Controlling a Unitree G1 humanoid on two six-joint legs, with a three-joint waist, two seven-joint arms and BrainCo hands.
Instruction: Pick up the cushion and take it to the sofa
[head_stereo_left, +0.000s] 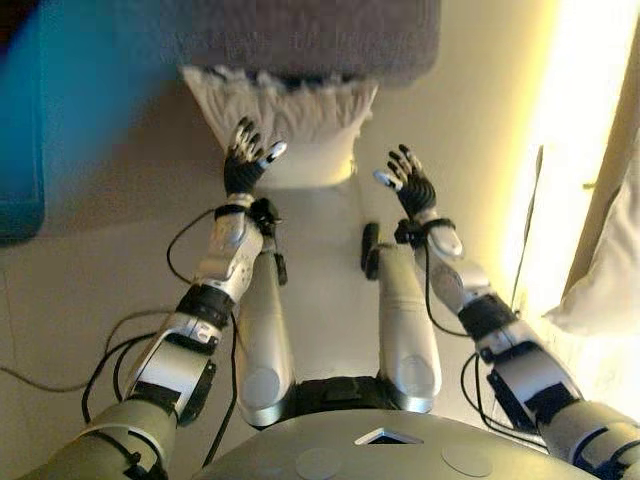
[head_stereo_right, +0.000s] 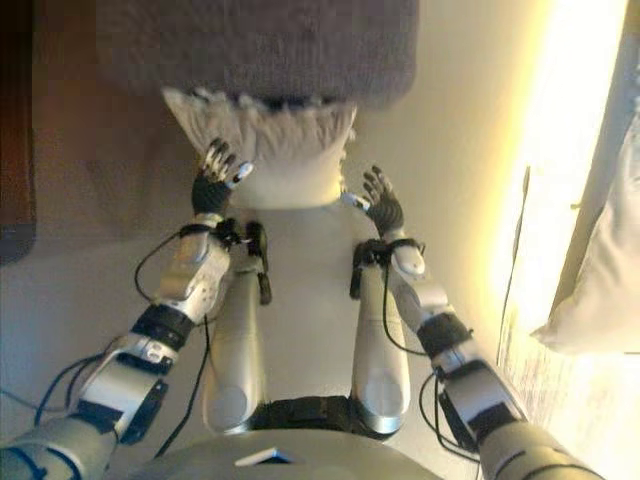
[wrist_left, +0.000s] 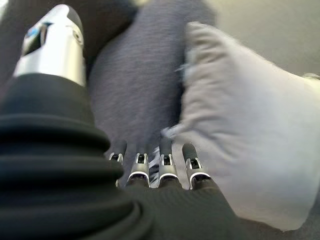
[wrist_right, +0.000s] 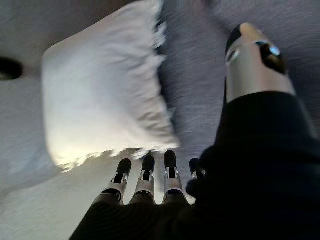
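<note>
Plainly, cushion bears no legible writing.

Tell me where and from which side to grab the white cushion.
Likely its two side edges, one hand each. The white cushion leans frill-up against the grey sofa, and the open left hand and right hand flank it, so squeezing inward from both sides suits its soft bulk.
</note>
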